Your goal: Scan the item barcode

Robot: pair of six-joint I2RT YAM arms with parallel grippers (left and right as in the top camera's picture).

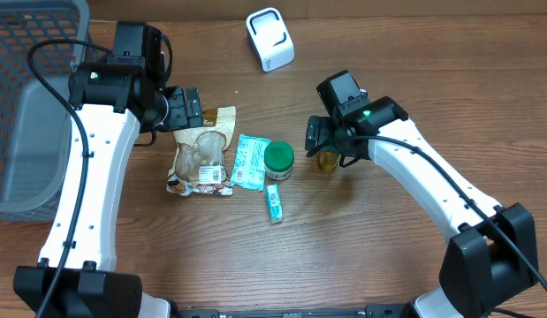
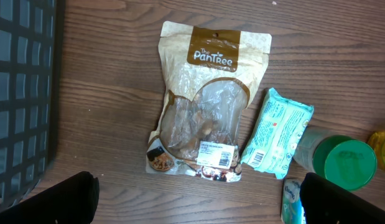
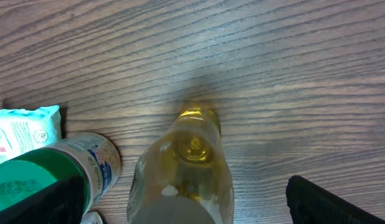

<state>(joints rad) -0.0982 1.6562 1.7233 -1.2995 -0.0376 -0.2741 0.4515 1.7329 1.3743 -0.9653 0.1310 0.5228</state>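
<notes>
A white barcode scanner (image 1: 269, 39) stands at the back of the table. A small bottle of yellow liquid (image 1: 329, 160) (image 3: 183, 168) stands upright on the wood between the fingers of my right gripper (image 1: 326, 146) (image 3: 180, 205). That gripper is open, with a gap on either side of the bottle. My left gripper (image 1: 186, 108) (image 2: 198, 199) is open above a clear and tan snack pouch (image 1: 201, 155) (image 2: 208, 99) that lies flat with its barcode label facing up.
Right of the pouch lie a teal wipes packet (image 1: 251, 161) (image 2: 276, 140), a green-lidded canister (image 1: 278, 159) (image 3: 49, 174) close to the bottle, and a small tissue pack (image 1: 274, 202). A grey mesh basket (image 1: 26, 106) (image 2: 21, 93) fills the left edge.
</notes>
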